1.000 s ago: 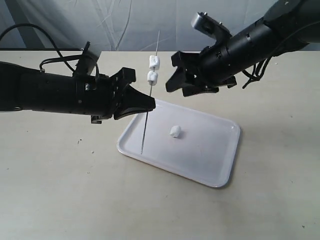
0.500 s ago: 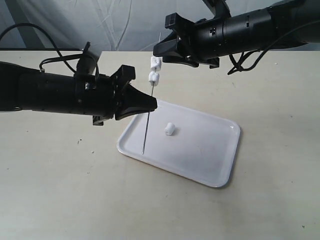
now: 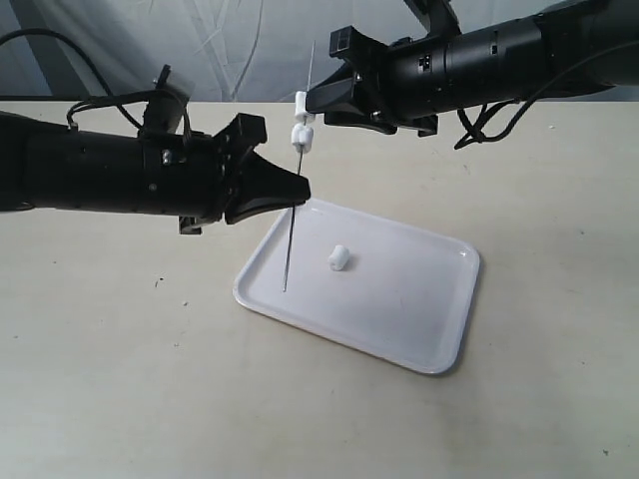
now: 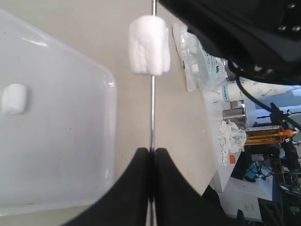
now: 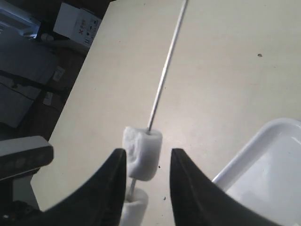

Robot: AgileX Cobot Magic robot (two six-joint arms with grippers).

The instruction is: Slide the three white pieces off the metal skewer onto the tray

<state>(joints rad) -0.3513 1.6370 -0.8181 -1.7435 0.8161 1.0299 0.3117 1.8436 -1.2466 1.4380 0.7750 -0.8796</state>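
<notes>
The thin metal skewer point(image 3: 292, 235) is held nearly level, high over the left end of the white tray point(image 3: 419, 329), its near tip well above the tray floor. My left gripper point(image 3: 298, 190) is shut on the skewer's middle; the rod point(image 4: 152, 113) runs out from between its closed fingers. Two white pieces point(image 3: 303, 120) sit together on the far half of the rod, shown as a farther one point(image 5: 142, 152) and a nearer one point(image 5: 134, 211). My right gripper point(image 5: 146, 162) is partly shut, its fingers either side of the farther piece. A third white piece point(image 3: 338, 257) lies loose on the tray.
The tray lies on a plain beige table point(image 3: 150, 399). Both black arms reach over the table's back half. Beyond the table edge, the left wrist view shows a cluttered bench with bottles and packets point(image 4: 244, 117).
The left gripper has lifted the skewer slightly, with the two threaded pieces now a little higher. The right gripper rose a little to the pieces' level and now holds there.
</notes>
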